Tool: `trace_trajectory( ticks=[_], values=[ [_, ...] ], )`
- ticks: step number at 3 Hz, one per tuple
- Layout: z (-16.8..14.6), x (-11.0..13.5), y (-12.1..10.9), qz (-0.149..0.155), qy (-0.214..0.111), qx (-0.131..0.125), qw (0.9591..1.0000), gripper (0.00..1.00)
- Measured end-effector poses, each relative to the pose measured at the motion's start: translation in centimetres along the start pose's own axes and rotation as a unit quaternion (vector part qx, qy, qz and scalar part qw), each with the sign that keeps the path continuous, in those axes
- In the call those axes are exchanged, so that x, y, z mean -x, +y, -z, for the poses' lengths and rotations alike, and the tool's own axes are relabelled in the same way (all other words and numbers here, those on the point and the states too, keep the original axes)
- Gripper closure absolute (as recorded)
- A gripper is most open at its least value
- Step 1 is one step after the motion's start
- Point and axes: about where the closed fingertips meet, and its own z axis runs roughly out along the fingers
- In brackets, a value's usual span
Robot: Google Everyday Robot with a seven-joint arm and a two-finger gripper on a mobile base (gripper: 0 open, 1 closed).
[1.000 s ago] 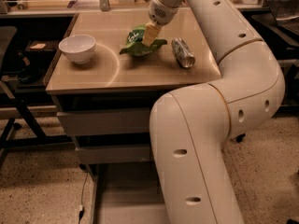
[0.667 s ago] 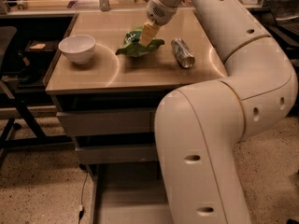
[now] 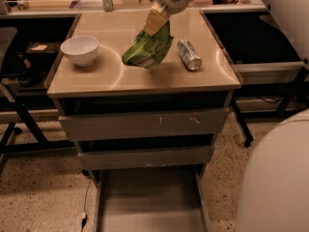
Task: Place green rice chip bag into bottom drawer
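Note:
The green rice chip bag (image 3: pixel 147 48) hangs tilted in the air just above the cabinet's tan top (image 3: pixel 111 76), near its middle. My gripper (image 3: pixel 155 22) is shut on the bag's upper end, its pale fingers (image 3: pixel 153 20) pinching the bag from above. The bottom drawer (image 3: pixel 149 204) stands pulled out below the cabinet front, its flat grey floor showing and nothing in it.
A white bowl (image 3: pixel 79 50) sits at the top's left. A silver can (image 3: pixel 189 54) lies on its side to the right of the bag. Two shut grey drawer fronts (image 3: pixel 145 124) sit above the open drawer. My white arm (image 3: pixel 277 178) fills the right foreground.
The bag has been lifted off the cabinet top and now hangs from my gripper. The arm has moved, so it covers less of the cabinet.

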Motion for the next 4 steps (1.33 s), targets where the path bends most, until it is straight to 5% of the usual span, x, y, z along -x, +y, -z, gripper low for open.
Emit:
trace_trajectory(
  ticks=[2, 3, 4],
  values=[
    [0.6, -0.5, 2.0, -0.017, -0.011, 0.002, 0.9998, 1.00],
    [4.7, 0.3, 6.8, -0.069, -0.062, -0.027, 0.9953, 1.00],
    [5.8, -1.0, 11.4, -0.118, -0.071, -0.034, 0.9898, 1.00]
  ],
)
